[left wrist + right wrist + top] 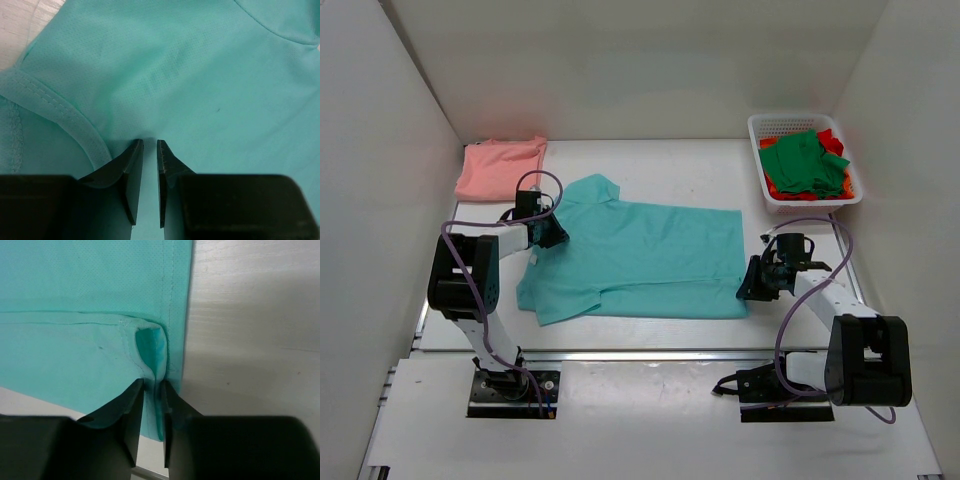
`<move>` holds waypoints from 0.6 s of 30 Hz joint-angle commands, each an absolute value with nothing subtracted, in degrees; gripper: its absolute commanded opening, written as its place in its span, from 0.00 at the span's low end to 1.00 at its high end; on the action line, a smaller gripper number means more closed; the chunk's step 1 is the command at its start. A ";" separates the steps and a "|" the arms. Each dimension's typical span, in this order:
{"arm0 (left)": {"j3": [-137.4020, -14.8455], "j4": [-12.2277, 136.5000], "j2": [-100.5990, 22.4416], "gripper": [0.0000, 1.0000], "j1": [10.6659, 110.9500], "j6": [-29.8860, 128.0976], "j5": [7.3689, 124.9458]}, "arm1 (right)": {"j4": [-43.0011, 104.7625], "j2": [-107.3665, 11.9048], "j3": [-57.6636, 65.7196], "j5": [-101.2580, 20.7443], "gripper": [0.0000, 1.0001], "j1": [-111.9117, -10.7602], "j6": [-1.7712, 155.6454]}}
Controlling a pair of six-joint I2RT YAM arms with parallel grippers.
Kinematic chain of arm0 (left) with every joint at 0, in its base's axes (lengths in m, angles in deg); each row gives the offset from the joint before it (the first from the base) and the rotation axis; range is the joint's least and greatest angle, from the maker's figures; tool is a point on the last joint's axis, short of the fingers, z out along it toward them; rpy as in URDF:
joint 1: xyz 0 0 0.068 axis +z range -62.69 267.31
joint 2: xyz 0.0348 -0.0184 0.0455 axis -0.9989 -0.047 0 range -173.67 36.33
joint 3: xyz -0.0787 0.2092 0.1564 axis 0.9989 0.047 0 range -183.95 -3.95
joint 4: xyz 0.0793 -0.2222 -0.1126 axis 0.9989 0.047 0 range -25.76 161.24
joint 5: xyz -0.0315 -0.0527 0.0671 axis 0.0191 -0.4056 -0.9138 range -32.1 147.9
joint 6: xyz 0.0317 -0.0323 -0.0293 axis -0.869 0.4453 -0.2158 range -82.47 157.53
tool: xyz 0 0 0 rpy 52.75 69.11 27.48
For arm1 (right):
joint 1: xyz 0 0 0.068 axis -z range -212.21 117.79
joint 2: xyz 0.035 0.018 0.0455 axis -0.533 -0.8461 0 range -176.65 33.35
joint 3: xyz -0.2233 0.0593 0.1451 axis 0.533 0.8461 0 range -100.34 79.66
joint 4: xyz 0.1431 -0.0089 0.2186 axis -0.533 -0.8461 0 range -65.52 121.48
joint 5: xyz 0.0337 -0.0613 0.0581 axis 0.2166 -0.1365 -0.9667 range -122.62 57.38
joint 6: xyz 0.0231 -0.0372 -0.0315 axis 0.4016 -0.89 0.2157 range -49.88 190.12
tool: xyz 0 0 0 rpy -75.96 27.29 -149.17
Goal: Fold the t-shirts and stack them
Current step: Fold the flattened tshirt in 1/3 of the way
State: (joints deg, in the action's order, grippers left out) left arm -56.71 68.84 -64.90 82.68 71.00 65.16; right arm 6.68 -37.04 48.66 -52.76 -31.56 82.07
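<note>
Teal t-shirt (650,260): L hand (150,144) low at shoulder, R hand (152,384) at hem.

You have white table (680,165) carrying three things: teal t-shirt (640,255) laid out at centre, salmon-pink t-shirt (500,168) folded at far left corner, white mesh basket (790,120) at far right corner.

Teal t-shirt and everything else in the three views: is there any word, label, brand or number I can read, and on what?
No readable text in any view.
teal t-shirt: the left wrist view shows a faint darker mark in the fabric, too blurred to read.
salmon-pink t-shirt, white basket, green and red shirts in it: no print, label or number visible.
</note>
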 commanded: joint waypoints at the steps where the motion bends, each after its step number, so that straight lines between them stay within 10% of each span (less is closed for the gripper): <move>1: -54.84 70.04 -62.90 0.30 82.82 70.66 63.52 | 6.78 -37.05 48.46 -53.79 0.16 -31.86 81.64; 18: -54.76 70.13 -63.08 0.29 83.27 70.93 63.70 | -5.35 -39.07 43.98 -54.24 0.00 -33.54 88.14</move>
